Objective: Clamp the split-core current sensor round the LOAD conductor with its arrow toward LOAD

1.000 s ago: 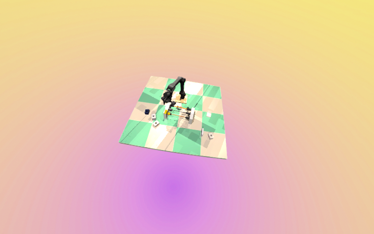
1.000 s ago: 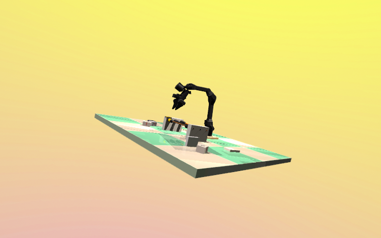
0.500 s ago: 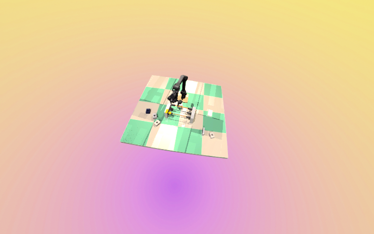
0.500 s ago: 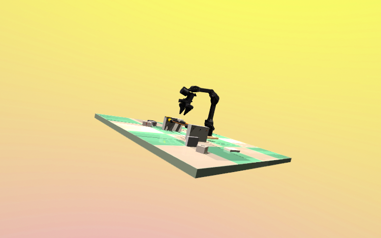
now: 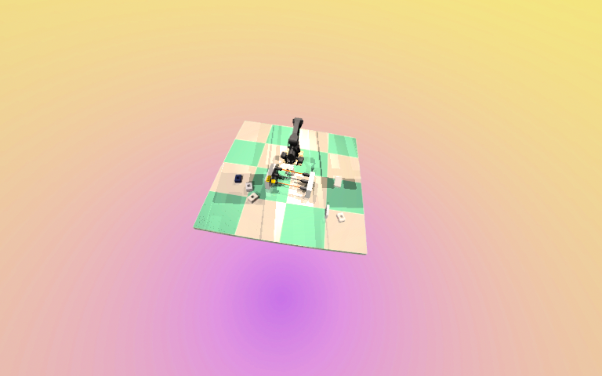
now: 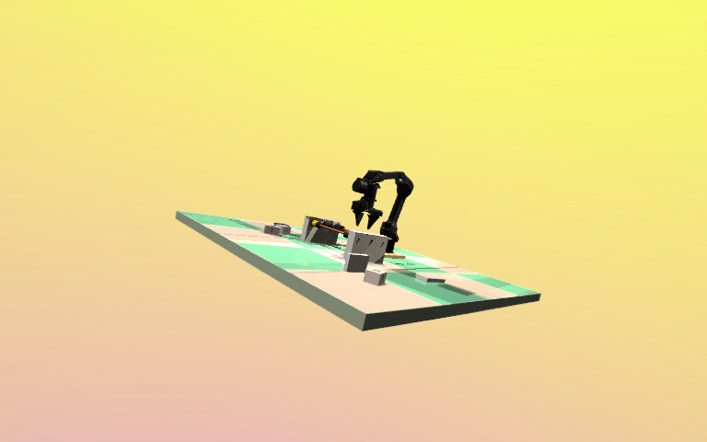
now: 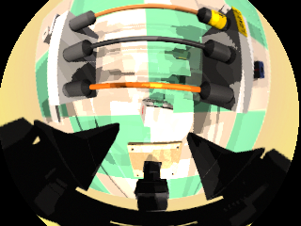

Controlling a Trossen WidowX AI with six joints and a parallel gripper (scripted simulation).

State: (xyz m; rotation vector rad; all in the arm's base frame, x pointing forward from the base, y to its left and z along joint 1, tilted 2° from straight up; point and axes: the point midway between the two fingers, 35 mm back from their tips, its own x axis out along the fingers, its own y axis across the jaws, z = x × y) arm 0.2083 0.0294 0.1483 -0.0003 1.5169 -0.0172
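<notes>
My gripper [image 6: 364, 226] [image 7: 154, 131] is open and empty, pointing down above the table, on the arm's side of the conductor stand. Three conductors run between two upright plates. The farthest orange conductor [image 5: 288, 185] [image 7: 146, 7] has a yellow band at one end, beside a yellow label [image 7: 240, 21] whose text I cannot read. A dark blue block [image 5: 238, 178] [image 7: 259, 70] with an opening stands beyond the yellow-marked plate; I cannot tell whether it is the open sensor. A small white object [image 7: 157, 114] lies below the nearest orange conductor. No arrow is legible.
The upright plates [image 5: 310, 182] [image 6: 366, 246] [image 7: 54, 61] rise near the gripper. Pale blocks [image 5: 248, 186] [image 5: 252, 197] stand near the blue block. Two others [image 6: 355, 261] [image 6: 375, 276] and a flat tile [image 5: 338, 180] [image 6: 430, 278] are on the opposite side. A tan board [image 7: 155, 153] lies at the arm's base.
</notes>
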